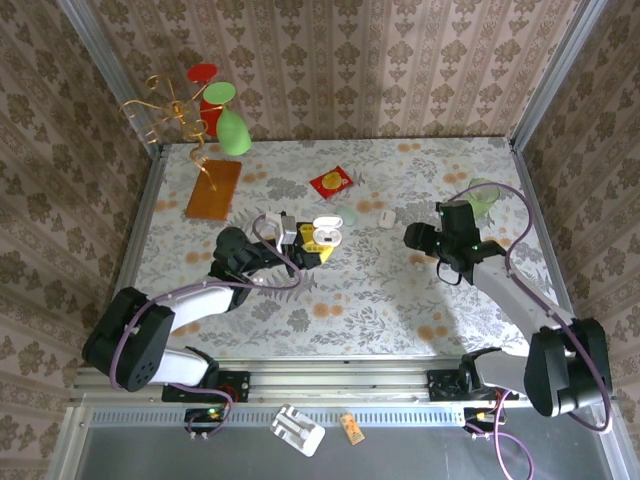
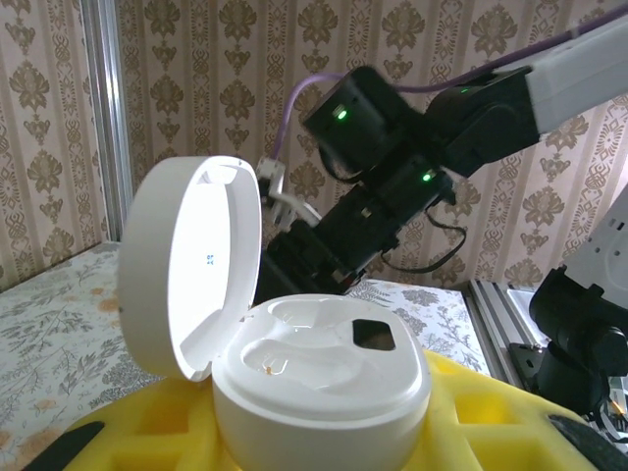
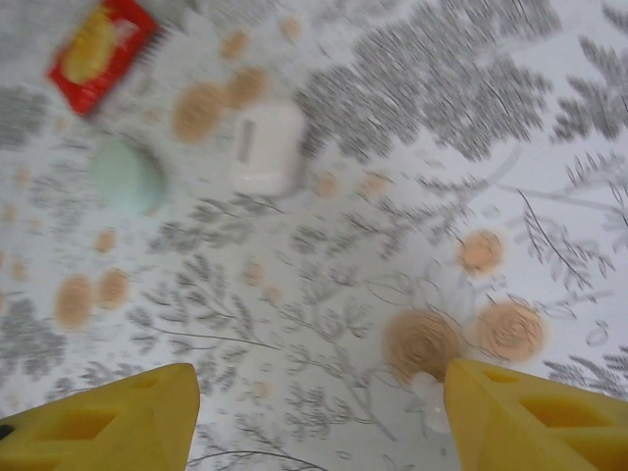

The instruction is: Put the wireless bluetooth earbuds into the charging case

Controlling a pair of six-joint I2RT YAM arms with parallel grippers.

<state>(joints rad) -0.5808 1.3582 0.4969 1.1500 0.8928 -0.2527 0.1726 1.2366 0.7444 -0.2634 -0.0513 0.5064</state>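
Note:
The white charging case sits between the yellow fingers of my left gripper, which is shut on its base. Its lid stands open to the left, and both moulded wells look empty. From above, the case and left gripper are at the table's middle. My right gripper hovers to their right, open, pointing down at the cloth. Between its fingers is bare table. One tiny white earbud lies just inside the right-hand finger.
A white oval case, a pale green pebble and a red packet lie beyond the right gripper. An orange board and a gold stand occupy the back left. A green cup is back right.

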